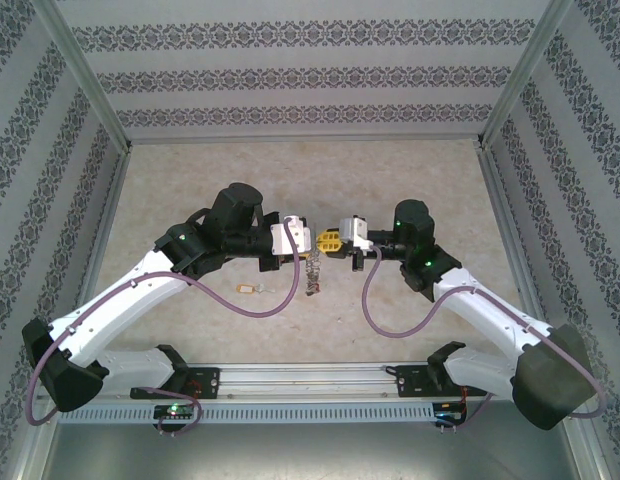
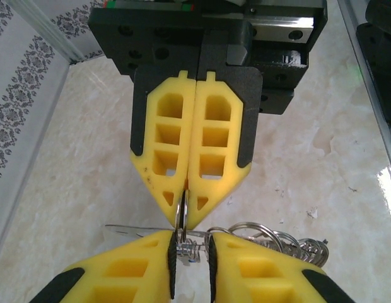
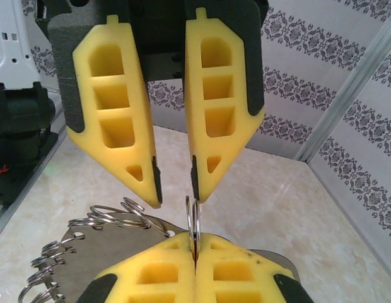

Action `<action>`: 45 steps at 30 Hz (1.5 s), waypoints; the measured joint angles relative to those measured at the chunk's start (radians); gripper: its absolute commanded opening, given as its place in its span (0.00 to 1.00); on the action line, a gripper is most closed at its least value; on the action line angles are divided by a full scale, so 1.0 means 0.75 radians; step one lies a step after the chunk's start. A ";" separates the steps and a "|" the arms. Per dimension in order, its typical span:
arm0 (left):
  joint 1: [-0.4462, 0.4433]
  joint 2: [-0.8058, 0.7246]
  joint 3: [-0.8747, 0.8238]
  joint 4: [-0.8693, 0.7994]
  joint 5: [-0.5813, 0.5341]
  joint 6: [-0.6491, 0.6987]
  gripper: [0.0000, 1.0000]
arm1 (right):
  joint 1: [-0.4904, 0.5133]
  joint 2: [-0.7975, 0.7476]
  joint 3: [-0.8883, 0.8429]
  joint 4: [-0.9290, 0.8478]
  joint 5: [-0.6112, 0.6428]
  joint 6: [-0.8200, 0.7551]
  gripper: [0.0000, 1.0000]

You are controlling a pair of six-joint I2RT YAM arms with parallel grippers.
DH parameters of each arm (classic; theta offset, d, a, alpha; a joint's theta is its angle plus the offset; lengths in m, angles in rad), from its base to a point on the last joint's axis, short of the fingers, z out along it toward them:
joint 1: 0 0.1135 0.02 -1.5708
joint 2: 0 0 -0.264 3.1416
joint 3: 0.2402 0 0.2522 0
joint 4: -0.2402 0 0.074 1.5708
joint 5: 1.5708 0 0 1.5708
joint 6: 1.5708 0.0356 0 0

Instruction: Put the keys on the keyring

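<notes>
The keys are in two places. One with a pale tag point(image 1: 252, 290) lies alone on the table, to the near left of the grippers. The rest seem to be in the small cluster point(image 1: 312, 272) that hangs under the meeting fingertips, mid-table, though no single key can be made out there.

The right gripper point(image 2: 186, 216) is clamped tight on a thin wire ring point(image 3: 193, 218) that stands upright out of its tips. Whether that is the keyring's own wire or a key's small ring, I cannot tell. The left gripper point(image 3: 175, 189) stands narrow, tips just above that ring. Nothing sits in its gap. A bunch of linked rings point(image 2: 265, 237) trails off beside the fingers.

Several things could go wrong:
- The two sets of tips are almost touching, so a small misalignment would knock yellow pad against yellow pad.
- That knock could lever the wire out of the right grip.
- A thin wire held edge-on can twist or slip, and the hanging weight pulls on it.
- If it slips, the cluster drops to the table.
- The lone key is well apart and is not yet threaded.
</notes>
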 measured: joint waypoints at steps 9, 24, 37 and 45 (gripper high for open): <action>0.000 0.000 -0.005 -0.001 0.015 0.046 0.15 | 0.033 0.017 0.001 -0.017 0.001 -0.023 0.00; 0.000 0.023 -0.005 -0.002 0.015 0.062 0.11 | 0.035 0.017 0.001 -0.016 0.001 -0.036 0.00; 0.000 0.134 0.150 -0.201 -0.052 0.073 0.00 | 0.041 0.001 0.001 -0.089 0.130 -0.116 0.27; 0.000 0.183 0.257 -0.332 -0.119 0.077 0.00 | 0.022 -0.034 0.001 -0.135 0.179 -0.132 0.23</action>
